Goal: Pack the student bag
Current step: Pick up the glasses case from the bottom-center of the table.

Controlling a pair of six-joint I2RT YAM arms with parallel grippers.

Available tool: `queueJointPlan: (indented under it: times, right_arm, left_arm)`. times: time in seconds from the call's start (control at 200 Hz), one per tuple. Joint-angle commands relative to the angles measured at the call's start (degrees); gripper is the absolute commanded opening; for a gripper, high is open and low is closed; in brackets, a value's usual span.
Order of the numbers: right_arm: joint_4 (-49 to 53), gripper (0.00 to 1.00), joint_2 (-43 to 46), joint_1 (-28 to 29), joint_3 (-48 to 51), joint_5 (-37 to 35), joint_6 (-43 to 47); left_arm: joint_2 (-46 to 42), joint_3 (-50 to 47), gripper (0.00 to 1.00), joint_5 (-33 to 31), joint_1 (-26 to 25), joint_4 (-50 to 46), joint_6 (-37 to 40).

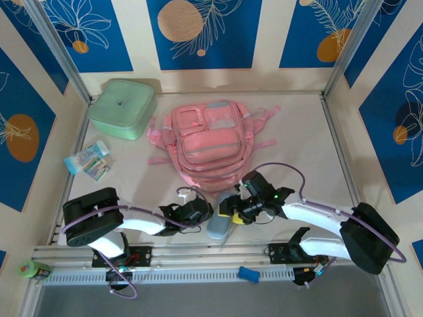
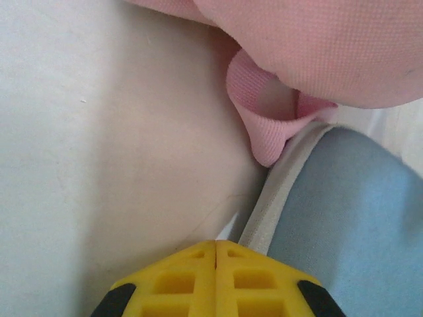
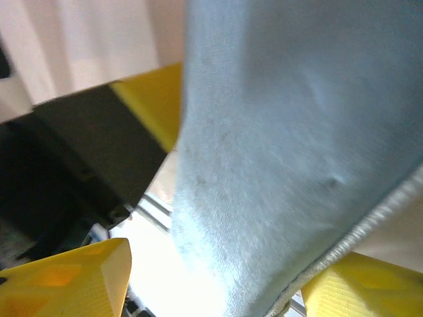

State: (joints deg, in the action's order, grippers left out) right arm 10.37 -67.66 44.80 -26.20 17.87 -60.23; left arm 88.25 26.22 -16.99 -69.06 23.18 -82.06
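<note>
Nothing appears packed: your student bag [image 1: 210,142] lies mid-table, seemingly closed. Right gripper [image 1: 234,212] straddles the grey-blue oval case [image 1: 218,226] just before it, jaws parted, one finger clear. Left gripper [image 2: 215,249] is pinched closed, empty. Mint-green box [image 1: 122,107] sits unpacked.

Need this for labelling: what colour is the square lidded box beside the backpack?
The box is mint green, clearest from the top external view.

Cropped student bag [image 2: 317,46], blurred grey-blue case [image 3: 297,152]

White arms [image 1: 142,221] w/ blk joints, purple cables [image 1: 281,164], yellow gripper fingers [image 2: 172,281]
</note>
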Motion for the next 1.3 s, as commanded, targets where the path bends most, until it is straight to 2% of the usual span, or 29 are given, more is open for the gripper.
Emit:
queueJointPlan:
  times: [0.0,0.29,0.47,0.69,0.98,1.106,1.181,1.296]
  right_arm:
    - [-0.68,0.62,-2.41,1.08,-2.43,-3.24,1.95]
    - [-2.45,0.36,1.00,-0.54,-0.98,-3.30,1.19]
    - [-3.14,0.28,1.90,-2.58,0.00,-0.78,0.86]
    - [-1.40,0.22,4.26,-3.95,0.72,0.20,1.70]
    - [1.78,0.16,5.59,-6.13,0.60,2.44,4.24]
    - [5.06,0.16,8.90,-7.62,1.25,2.77,5.03]
    - [8.34,0.16,12.14,-9.15,1.50,2.92,5.66]
    - [15.09,0.16,17.73,-12.06,0.94,2.79,7.11]
  left_arm:
    - [0.71,-0.71,0.00,3.66,-0.64,-0.46,-0.57]
    - [-0.97,-0.08,0.00,3.11,-0.64,-3.47,0.18]
    - [-1.72,0.65,0.00,2.85,-0.61,-4.62,1.06]
    - [-3.28,2.21,0.01,2.07,-0.55,-7.73,2.57]
    - [-6.78,3.90,0.08,0.09,-0.31,-12.91,5.17]
    - [-9.50,5.45,0.14,-0.76,0.53,-18.78,7.90]
    - [-12.37,5.94,0.16,-1.99,1.70,-22.58,10.77]
    - [-16.92,8.61,0.28,-0.01,6.77,-27.68,23.33]
